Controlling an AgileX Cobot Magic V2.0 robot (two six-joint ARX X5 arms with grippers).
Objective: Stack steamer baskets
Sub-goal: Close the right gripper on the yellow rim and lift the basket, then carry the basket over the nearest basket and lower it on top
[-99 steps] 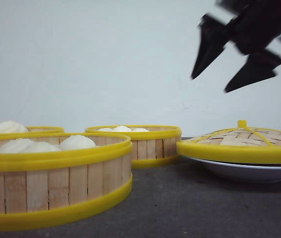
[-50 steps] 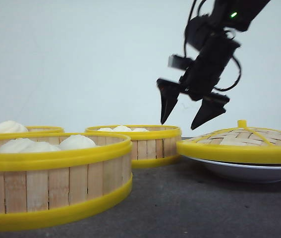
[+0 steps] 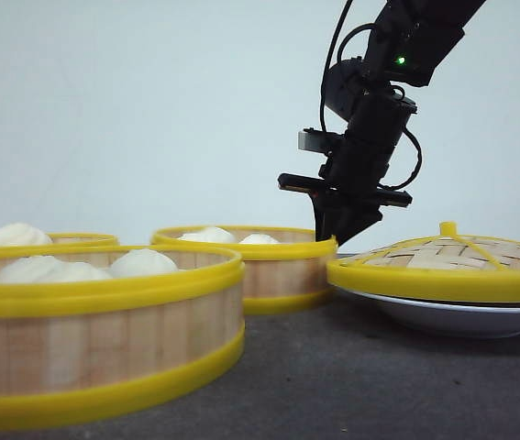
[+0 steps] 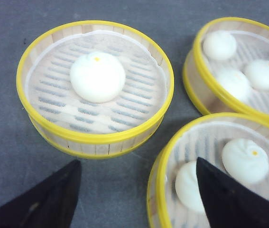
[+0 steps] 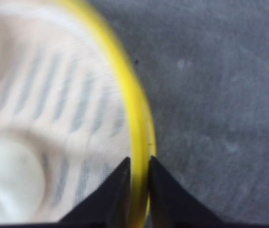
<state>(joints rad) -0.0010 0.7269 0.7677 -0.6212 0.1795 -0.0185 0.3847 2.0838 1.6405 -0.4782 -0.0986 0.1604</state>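
The right gripper [image 3: 345, 229] is reaching down from the upper right of the front view and pinching the yellow rim of the middle basket [image 3: 260, 266] at its right edge; in the right wrist view the gripper [image 5: 139, 175] is closing its two dark fingers [image 5: 113, 190] on either side of that rim, one inside the basket wall and one outside, so it is clamped on the basket. This basket is sitting on the grey table [image 3: 351, 376] toward the back, holding white buns [image 3: 206, 236], and appears slightly tilted, its left side a little higher. The near basket [image 3: 104, 330] is standing at the front left, also carrying buns [image 3: 140, 263], and the far basket [image 3: 58, 240] is peeking out behind it at the left edge with one bun [image 3: 12, 235] showing. To the right, a woven lid [image 3: 448, 266] with a yellow rim and knob is resting on a white plate [image 3: 452, 316], just beside the held basket. The left gripper [image 4: 134, 199] is hovering above the baskets with its fingers [image 4: 44, 204] spread wide apart, holding nothing; below it the one-bun basket [image 4: 96, 137] is lying apart from the other two, which are sitting close together.
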